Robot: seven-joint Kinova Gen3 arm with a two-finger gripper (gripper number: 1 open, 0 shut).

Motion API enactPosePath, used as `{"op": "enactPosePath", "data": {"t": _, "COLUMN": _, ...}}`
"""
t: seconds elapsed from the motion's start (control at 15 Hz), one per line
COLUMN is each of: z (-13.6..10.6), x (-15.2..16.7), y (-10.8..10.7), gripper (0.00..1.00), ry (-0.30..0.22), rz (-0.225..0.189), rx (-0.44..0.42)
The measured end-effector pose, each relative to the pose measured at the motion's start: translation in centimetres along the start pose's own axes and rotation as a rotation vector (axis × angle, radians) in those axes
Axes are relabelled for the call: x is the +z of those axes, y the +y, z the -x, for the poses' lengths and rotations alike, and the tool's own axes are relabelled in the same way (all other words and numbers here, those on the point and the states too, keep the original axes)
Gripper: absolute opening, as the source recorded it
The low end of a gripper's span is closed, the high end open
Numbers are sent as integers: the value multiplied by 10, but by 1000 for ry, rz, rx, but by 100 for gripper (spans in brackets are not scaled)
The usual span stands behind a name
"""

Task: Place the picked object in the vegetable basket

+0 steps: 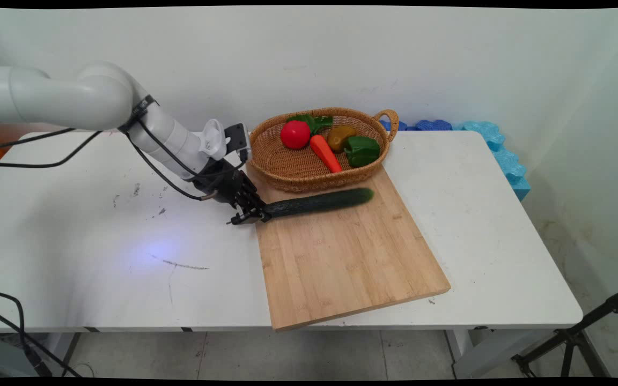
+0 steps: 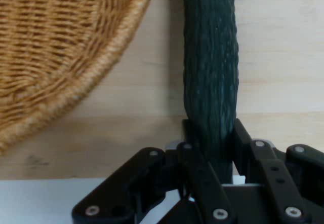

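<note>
A long dark green cucumber (image 1: 319, 202) (image 2: 211, 67) stretches across the far part of a wooden cutting board (image 1: 341, 257) (image 2: 278, 72). My gripper (image 1: 255, 216) (image 2: 210, 133) is shut on the cucumber's left end, at the board's left edge. In the hand view the cucumber runs straight away from the fingers, with the wicker basket (image 2: 61, 57) close on its left. Whether the cucumber rests on the board or hangs just above it, I cannot tell.
The oval wicker basket (image 1: 287, 171) stands just behind the cucumber, partly on the board's far end. It holds a red tomato (image 1: 295, 134), a carrot (image 1: 325, 153), a green pepper (image 1: 362, 150) and leafy greens (image 1: 311, 121). Blue foam (image 1: 494, 145) lies at the table's far right edge.
</note>
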Motion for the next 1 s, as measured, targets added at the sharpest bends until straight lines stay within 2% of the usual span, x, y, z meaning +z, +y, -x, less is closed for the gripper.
{"op": "enactPosePath", "data": {"t": 0.2, "z": -3, "x": -19, "y": 13, "gripper": 0, "ry": 24, "rz": 27, "rx": 15}}
{"op": "enactPosePath", "data": {"t": 0.4, "z": -9, "x": -53, "y": 27, "gripper": 0, "ry": 69, "rz": 61, "rx": 44}}
{"op": "enactPosePath", "data": {"t": 0.6, "z": -19, "x": -85, "y": 32, "gripper": 0, "ry": 100, "rz": 71, "rx": 54}}
{"op": "enactPosePath", "data": {"t": 0.8, "z": -29, "x": -112, "y": 22, "gripper": 0, "ry": 110, "rz": 49, "rx": 53}}
{"op": "enactPosePath", "data": {"t": 1.0, "z": -34, "x": -130, "y": 5, "gripper": 0, "ry": 95, "rz": 5, "rx": 37}}
